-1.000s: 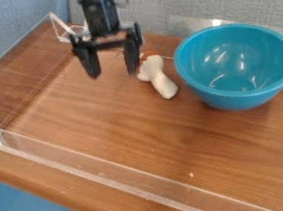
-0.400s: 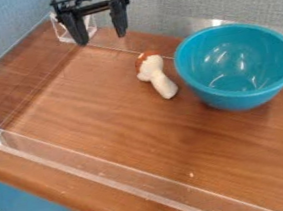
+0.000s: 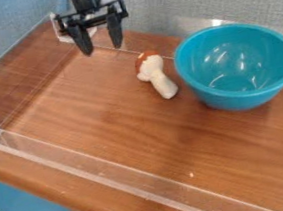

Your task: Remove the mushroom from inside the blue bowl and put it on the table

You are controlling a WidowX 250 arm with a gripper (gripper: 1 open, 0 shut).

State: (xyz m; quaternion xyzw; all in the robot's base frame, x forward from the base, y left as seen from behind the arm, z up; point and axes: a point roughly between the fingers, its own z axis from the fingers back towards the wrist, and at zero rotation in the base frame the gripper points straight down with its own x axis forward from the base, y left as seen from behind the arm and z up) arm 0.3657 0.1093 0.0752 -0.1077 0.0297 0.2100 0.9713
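Note:
The mushroom [image 3: 157, 74] lies on its side on the table [image 3: 121, 131], just left of the blue bowl [image 3: 238, 64]; its cream stem points toward the front and its reddish cap toward the back. The bowl stands at the right and nothing shows inside it. My gripper [image 3: 98, 42] hangs above the back left part of the table, well clear of the mushroom and to its upper left. Its two dark fingers point down with a gap between them and nothing in that gap.
Low clear acrylic walls [image 3: 143, 183] run along the table's front and left edges. A blue-grey fabric wall stands behind the table. Bare wood spans the middle and front of the tabletop.
My gripper rose from beside the mushroom and moved back and left. Its fingers now stand closer together than before. The mushroom and bowl have not moved.

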